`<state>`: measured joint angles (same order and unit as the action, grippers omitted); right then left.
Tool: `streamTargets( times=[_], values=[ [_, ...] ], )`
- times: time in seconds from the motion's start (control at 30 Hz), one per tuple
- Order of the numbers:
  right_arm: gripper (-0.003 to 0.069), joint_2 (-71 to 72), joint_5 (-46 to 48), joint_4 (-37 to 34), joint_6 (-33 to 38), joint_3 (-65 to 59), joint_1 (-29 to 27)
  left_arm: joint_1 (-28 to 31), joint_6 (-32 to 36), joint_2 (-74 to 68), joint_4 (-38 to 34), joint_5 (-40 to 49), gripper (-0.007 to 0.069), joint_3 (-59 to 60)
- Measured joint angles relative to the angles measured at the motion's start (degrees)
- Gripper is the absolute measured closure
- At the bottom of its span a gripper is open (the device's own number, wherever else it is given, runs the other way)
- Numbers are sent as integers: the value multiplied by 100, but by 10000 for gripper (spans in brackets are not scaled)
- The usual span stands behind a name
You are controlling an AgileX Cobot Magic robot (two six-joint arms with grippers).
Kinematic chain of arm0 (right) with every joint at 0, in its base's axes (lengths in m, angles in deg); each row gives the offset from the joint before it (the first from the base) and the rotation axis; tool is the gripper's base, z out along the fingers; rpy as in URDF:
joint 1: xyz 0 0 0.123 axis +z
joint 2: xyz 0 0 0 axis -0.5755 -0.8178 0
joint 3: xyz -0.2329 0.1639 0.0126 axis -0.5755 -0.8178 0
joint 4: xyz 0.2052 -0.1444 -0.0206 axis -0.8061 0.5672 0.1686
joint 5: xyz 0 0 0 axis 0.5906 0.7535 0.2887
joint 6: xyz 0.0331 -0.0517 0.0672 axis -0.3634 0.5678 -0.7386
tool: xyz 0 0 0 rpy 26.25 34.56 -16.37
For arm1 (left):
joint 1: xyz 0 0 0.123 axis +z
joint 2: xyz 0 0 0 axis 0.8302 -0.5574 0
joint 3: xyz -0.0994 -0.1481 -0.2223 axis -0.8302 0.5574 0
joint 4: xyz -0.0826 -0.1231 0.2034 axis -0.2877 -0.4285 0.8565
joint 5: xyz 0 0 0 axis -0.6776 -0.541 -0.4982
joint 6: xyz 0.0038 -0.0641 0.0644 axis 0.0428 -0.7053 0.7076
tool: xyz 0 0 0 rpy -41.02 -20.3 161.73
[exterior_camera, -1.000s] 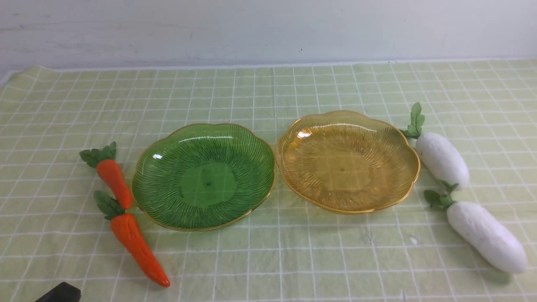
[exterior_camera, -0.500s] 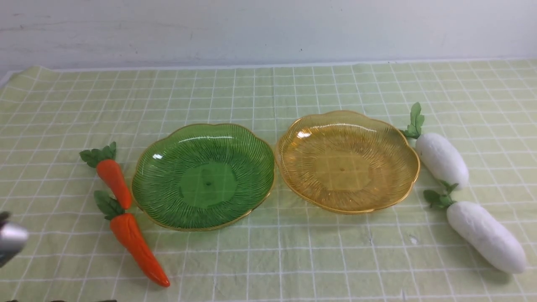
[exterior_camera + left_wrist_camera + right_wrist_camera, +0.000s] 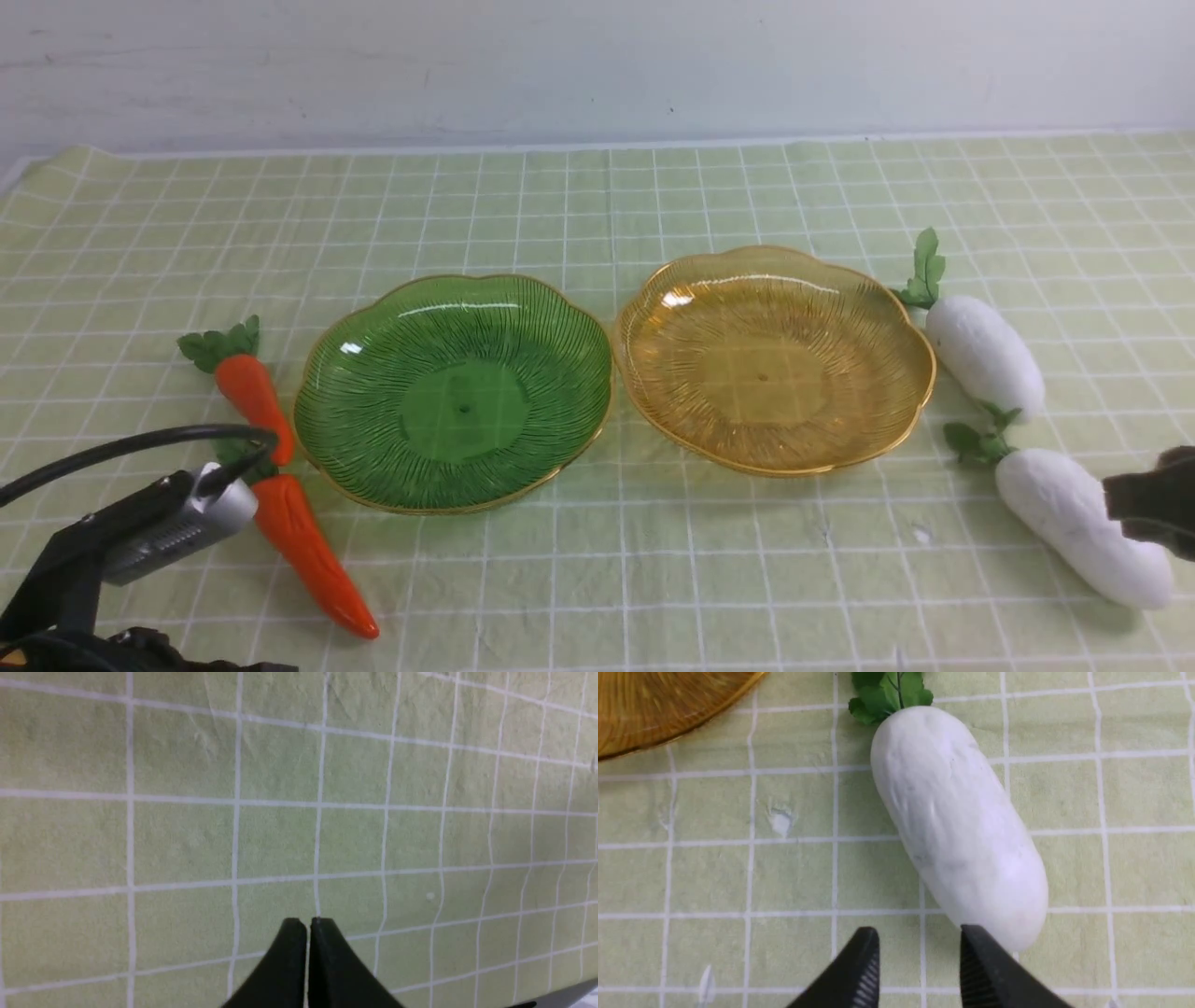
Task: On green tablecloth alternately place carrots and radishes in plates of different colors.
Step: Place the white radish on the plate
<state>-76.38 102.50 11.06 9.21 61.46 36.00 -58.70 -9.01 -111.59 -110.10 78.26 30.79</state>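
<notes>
On the green tablecloth (image 3: 597,205) a dark green plate (image 3: 453,392) and an amber plate (image 3: 775,359) stand side by side, both empty. Two orange carrots (image 3: 252,397) (image 3: 303,551) lie left of the green plate. Two white radishes (image 3: 985,355) (image 3: 1074,523) lie right of the amber plate. In the right wrist view my right gripper (image 3: 920,935) is open just short of the near radish (image 3: 957,826), one finger overlapping its rounded end, nothing between the jaws. My left gripper (image 3: 308,921) is shut over bare cloth; its arm (image 3: 140,537) partly covers the near carrot's leaves.
A pale wall runs behind the table's far edge (image 3: 597,145). A black cable (image 3: 140,439) arches over the left arm near the carrots. The amber plate's rim (image 3: 658,714) shows in a corner of the right wrist view.
The left arm has come into the front view from the lower left, up to the near carrot. The right arm's dark end has appeared at the right edge over the near radish.
</notes>
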Motion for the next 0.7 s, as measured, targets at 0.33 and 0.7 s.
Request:
streamTargets(
  times=[0.33, 0.7],
  values=[
    [37, -1447, -807, 848, 113, 363, 0, 0, 4, -1, 149, -116, 631, -7],
    [115, -2374, -704, 384, 124, 459, 0, 0, 4, -6, 214, -122, 631, -7]
  ],
)
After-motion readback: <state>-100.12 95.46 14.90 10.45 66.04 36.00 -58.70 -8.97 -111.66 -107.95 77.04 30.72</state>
